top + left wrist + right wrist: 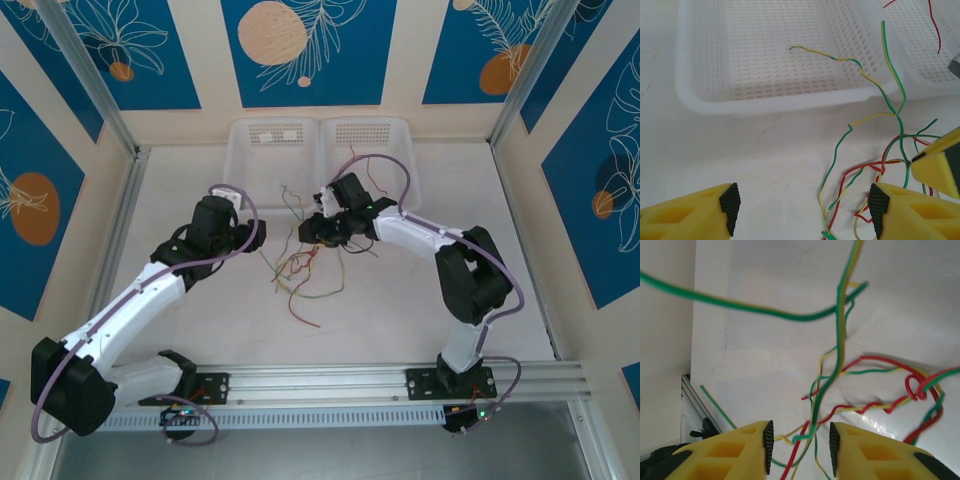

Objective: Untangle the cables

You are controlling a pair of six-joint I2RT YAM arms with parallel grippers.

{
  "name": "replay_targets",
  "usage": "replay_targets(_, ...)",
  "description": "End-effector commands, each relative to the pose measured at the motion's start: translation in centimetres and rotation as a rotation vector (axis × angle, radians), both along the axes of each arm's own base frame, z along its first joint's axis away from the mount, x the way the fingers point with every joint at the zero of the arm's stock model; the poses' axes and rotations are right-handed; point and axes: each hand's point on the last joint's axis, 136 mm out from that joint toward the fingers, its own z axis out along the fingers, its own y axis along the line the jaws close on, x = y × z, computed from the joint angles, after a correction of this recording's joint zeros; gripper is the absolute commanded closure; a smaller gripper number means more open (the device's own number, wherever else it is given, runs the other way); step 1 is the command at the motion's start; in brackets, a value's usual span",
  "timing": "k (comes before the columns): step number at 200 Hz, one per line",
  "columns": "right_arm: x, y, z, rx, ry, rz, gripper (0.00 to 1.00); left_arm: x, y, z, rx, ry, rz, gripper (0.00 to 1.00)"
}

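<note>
The cables (300,268) lie as a loose tangle of thin red, green and yellowish wires on the white table between the two arms. My left gripper (252,236) sits just left of the tangle. Its jaws (805,210) are wide open, and a few strands (860,175) lie on the table between them, close to the right pad (879,209). My right gripper (318,228) hovers over the tangle's upper right. It is open (801,446), with green, red and yellow strands (840,360) passing through the gap between its pads, not pinched.
Two white perforated baskets (275,150) (372,150) stand side by side at the back. One green-yellow wire (850,60) reaches over the near basket's rim (705,102). Aluminium rails run along the left and front edges (330,380).
</note>
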Motion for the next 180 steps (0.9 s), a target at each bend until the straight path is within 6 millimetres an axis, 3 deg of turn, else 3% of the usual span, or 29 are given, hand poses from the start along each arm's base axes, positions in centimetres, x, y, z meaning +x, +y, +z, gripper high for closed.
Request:
replay_targets(1, 1.0, 0.9, 0.6, 0.015, -0.048, 0.009, 0.63, -0.3, 1.0, 0.5, 0.005, -0.022, 0.031, 0.3)
replay_targets(25, 1.5, 1.4, 0.1, 0.005, -0.043, 0.008, 0.68, -0.3, 1.2, 0.5, 0.009, -0.024, 0.034, 0.29)
replay_targets(47, 1.6, 1.2, -0.3, -0.011, -0.05, -0.002, 0.84, -0.3, 1.2, 0.6, 0.011, -0.028, 0.032, 0.29)
replay_targets(73, 1.6, 0.8, 0.9, -0.023, -0.072, -0.009, 1.0, -0.4, 1.3, 0.7, 0.022, -0.031, 0.034, 0.29)
replay_targets(155, 0.7, -0.4, 9.7, -0.018, -0.152, -0.035, 1.0, -0.1, 1.7, 1.7, 0.022, -0.058, 0.055, 0.28)
replay_targets(180, 0.6, -0.7, 11.5, -0.019, -0.176, -0.032, 1.0, 0.1, 1.6, 2.0, 0.021, -0.06, 0.052, 0.28)
